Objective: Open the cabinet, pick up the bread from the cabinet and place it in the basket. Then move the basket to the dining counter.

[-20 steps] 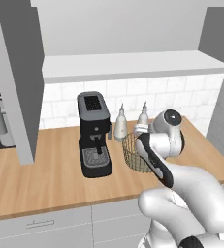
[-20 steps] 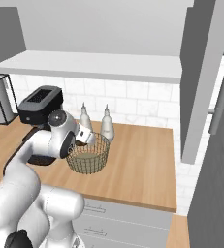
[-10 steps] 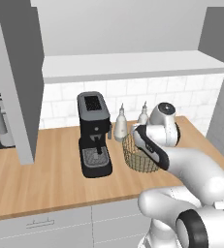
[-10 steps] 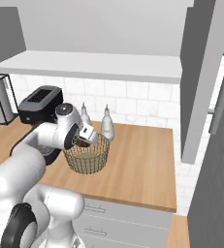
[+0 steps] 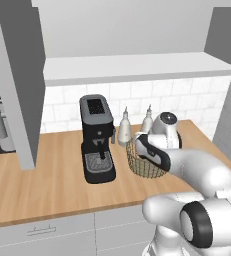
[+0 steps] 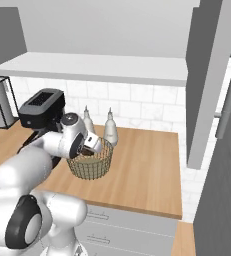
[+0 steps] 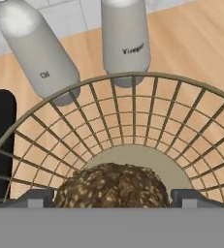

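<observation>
1. In the hand view the bread [image 7: 112, 185] is held in the gripper, above the basket's floor, directly between the two dark fingertips [image 7: 36, 197]; the tips stand one at each side of the loaf with the loaf filling most of the gap
2. The gripper [image 7: 112, 197] has its jaws spread wide; the tips hold the loaf, and the loaf's lower part is cut off at the bottom edge
3. The basket stands on the wood worktop [image 5: 47, 185], just right of the coffee machine [image 5: 97, 137] and just in front of the bottles
4. Count: one loaf, one basket, one coffee machine, and two pale bottles behind the basket's far rim, the oil bottle [image 7: 36, 53] and the vinegar bottle [image 7: 125, 36], standing upright and close together against the white tiled wall [image 5: 187, 102]
5. The hand view alone gives the loaf's speckled dark brown crust, the labels on the bottles and the wire mesh from inside
6. The left base view shows the arm reaching over the basket's near rim with the wrist above it, the basket [image 5: 146, 162] partly covered by the arm, and an open cabinet door [image 5: 17, 85] hanging at the left with the white shelf [image 5: 137, 67] running across above the tiles
7. The right base view shows the basket [image 6: 91, 162] more openly, with the hand dipped into it from the left, the two bottles behind it, and another open door [image 6: 207, 85] at the right
</observation>
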Controlling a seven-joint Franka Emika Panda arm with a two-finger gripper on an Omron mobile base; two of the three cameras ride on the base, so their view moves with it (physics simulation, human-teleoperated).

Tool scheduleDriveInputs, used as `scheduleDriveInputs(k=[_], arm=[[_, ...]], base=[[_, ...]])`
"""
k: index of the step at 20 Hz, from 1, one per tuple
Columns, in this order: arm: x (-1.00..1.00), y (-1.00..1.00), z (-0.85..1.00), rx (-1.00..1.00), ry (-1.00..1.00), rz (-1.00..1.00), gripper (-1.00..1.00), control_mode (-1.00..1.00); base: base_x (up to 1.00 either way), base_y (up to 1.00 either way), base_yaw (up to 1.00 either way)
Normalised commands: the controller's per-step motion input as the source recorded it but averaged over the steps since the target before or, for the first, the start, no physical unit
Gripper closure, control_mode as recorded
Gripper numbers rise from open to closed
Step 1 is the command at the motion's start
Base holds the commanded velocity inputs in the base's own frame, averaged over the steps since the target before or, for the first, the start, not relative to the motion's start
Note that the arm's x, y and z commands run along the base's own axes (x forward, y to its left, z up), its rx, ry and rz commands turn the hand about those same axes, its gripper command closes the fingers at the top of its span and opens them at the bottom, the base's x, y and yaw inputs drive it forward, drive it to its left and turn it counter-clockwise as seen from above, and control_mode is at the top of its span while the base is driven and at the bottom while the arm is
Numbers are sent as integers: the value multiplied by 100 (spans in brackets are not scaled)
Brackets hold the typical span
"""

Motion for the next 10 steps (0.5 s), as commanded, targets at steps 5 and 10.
scheduleDriveInputs(k=[5, 10], arm=[[32, 0, -11, 2, 3, 0, 100, -100], [21, 0, -24, 1, 2, 0, 100, -100]], base=[[0, 0, 0], [0, 0, 0]])
